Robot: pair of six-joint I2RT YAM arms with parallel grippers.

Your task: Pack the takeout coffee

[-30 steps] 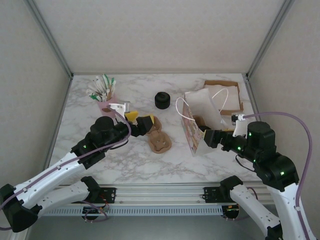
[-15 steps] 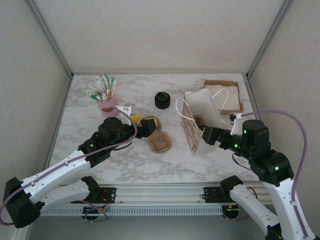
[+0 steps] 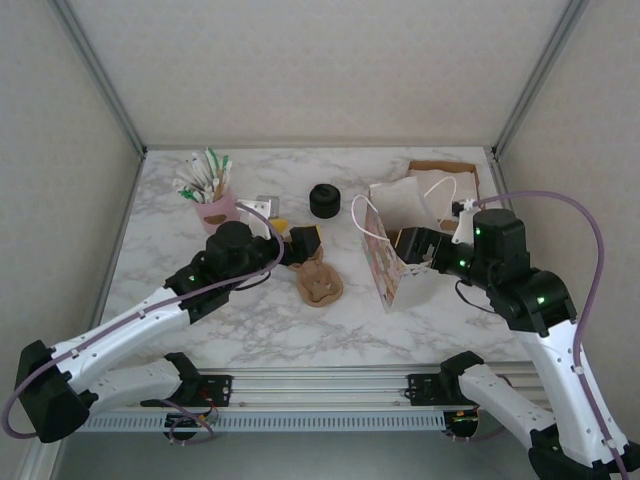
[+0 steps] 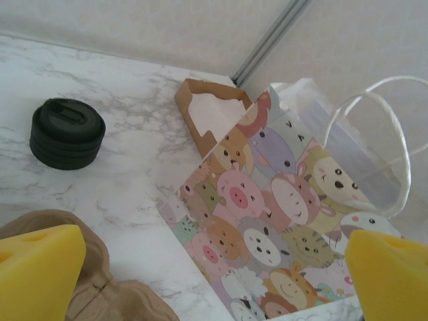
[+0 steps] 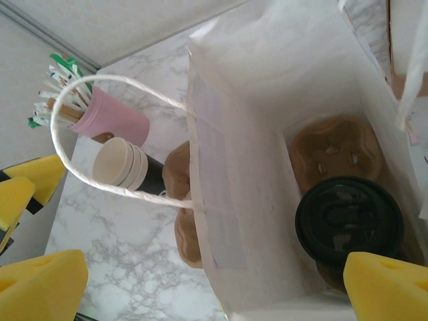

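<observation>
The takeout coffee (image 5: 349,217) stands inside the white paper bag (image 5: 267,87), low and right in the right wrist view. Its black lid faces up, and it sits in a brown pulp carrier (image 5: 334,150) at the bottom of the bag.

The right tool (image 3: 405,245) hangs over the bag's open mouth, right of centre in the top view. Its jaws are wide apart with nothing between them, and its yellow fingers (image 5: 40,284) sit at the two lower corners of its own camera's frame.

The left tool (image 3: 300,243) is near the centre of the top view, also spread wide and empty. It hovers high above a second pulp carrier (image 3: 320,285) lying on the marble counter (image 3: 250,330). Its camera faces the bag's cartoon-animal side.

A pile of black lids (image 3: 324,201) sits above centre. A pink cup of stirrers (image 3: 215,207) stands at upper left. A stack of lidless cups (image 5: 124,164) stands upright just beside the pink cup. An open cardboard box (image 3: 445,185) lies at upper right, behind the bag.
</observation>
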